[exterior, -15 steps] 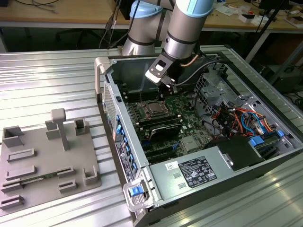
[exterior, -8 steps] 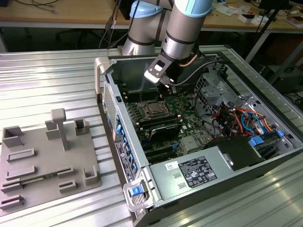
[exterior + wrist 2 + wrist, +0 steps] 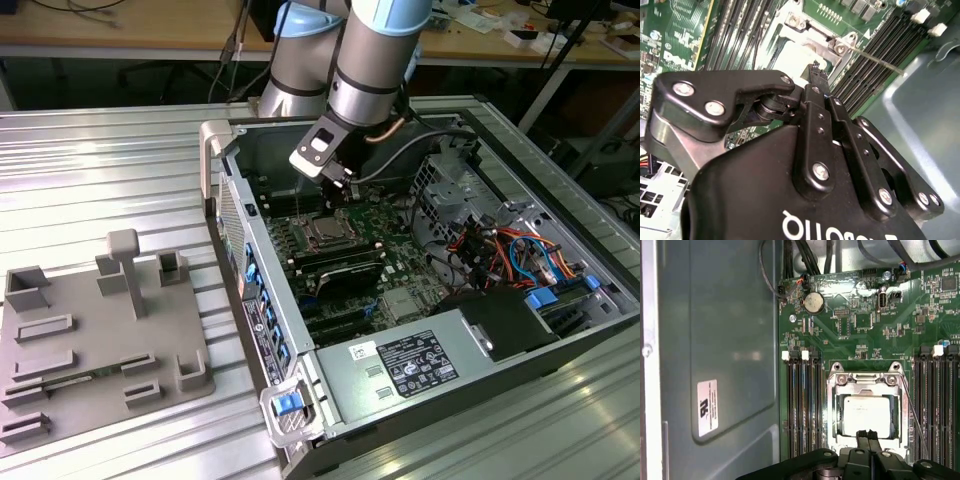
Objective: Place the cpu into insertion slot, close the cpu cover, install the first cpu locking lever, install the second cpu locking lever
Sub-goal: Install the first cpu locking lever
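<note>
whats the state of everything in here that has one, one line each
cpu: seated in the insertion slot
cpu cover: closed flat over the cpu
locking lever: thin rod angled out over the memory slots, looks unlatched
gripper: shut, tips at the cover's edge
computer case: side open

Printed sticker (image 3: 707, 407) on the case wall (image 3: 715, 315), label (image 3: 415, 362) on the power supply (image 3: 475, 365); wording apparently unreadable.

light: bright, even | glare: cpu (image 3: 799, 62) washed white; case panel (image 3: 730, 340) sheen | shadows: soft
</note>
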`<action>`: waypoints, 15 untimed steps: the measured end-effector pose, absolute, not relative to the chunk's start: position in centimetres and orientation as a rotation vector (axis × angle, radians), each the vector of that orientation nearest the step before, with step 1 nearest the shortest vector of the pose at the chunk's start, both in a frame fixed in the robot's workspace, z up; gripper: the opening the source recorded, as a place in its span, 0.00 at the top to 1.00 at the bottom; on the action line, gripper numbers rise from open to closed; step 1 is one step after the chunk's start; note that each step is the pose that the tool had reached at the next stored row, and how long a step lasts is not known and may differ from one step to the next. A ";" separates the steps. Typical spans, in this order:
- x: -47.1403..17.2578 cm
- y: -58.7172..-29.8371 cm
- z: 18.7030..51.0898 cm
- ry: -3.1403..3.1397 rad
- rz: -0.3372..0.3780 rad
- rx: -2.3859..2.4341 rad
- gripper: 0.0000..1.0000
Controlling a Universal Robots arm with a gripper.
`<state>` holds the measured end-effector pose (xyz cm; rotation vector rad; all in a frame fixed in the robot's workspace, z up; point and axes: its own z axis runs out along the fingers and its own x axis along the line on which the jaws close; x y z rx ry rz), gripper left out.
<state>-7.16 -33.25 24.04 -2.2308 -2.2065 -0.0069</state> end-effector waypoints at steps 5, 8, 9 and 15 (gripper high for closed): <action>-7.3 -33.3 24.3 -2.208 -0.007 -2.230 0.89; -7.3 -33.3 24.9 -2.208 -0.006 -2.230 0.89; -7.3 -33.3 25.1 -2.208 -0.006 -2.230 0.89; -7.3 -33.3 27.8 -2.208 -0.006 -2.230 0.89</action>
